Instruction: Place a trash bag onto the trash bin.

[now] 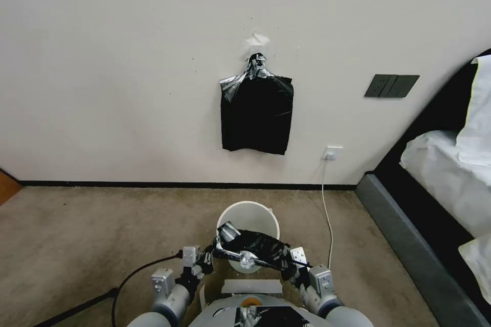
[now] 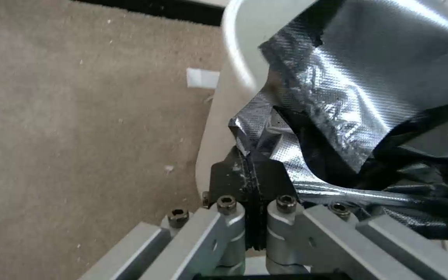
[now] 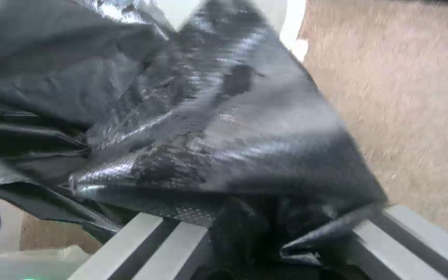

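1. Black glossy plastic: one trash bag (image 1: pixel 253 249), crumpled and stretched between two grippers, draped over the near rim of the bin.
2. Cream-white, round, one in number: the trash bin (image 1: pixel 249 217), standing on the carpet just ahead of the robot, its far rim bare.
3. Left gripper (image 1: pixel 211 255) at the near-left of the bin, fingers (image 2: pixel 234 173) pinched together on a corner of the bag, seen close in the left wrist view against the bin's outer wall.
4. Right gripper (image 1: pixel 287 264) at the near-right of the bin, covered by bag film in the right wrist view; grip not discernible there.
5. One flat bundle of black bags (image 1: pixel 257 115), hung on the far wall, bunched at its top, well above the bin.
6. On the same wall: one dark switch panel (image 1: pixel 392 86) to the right, one white socket (image 1: pixel 332 153) low down, one white cable (image 1: pixel 327 209) trailing from it across the floor.
7. Underfoot: beige carpet (image 1: pixel 92 235), short-piled, edged by a black skirting strip at the wall.
8. Far right: one bed (image 1: pixel 450 184) with dark frame and white bedding.
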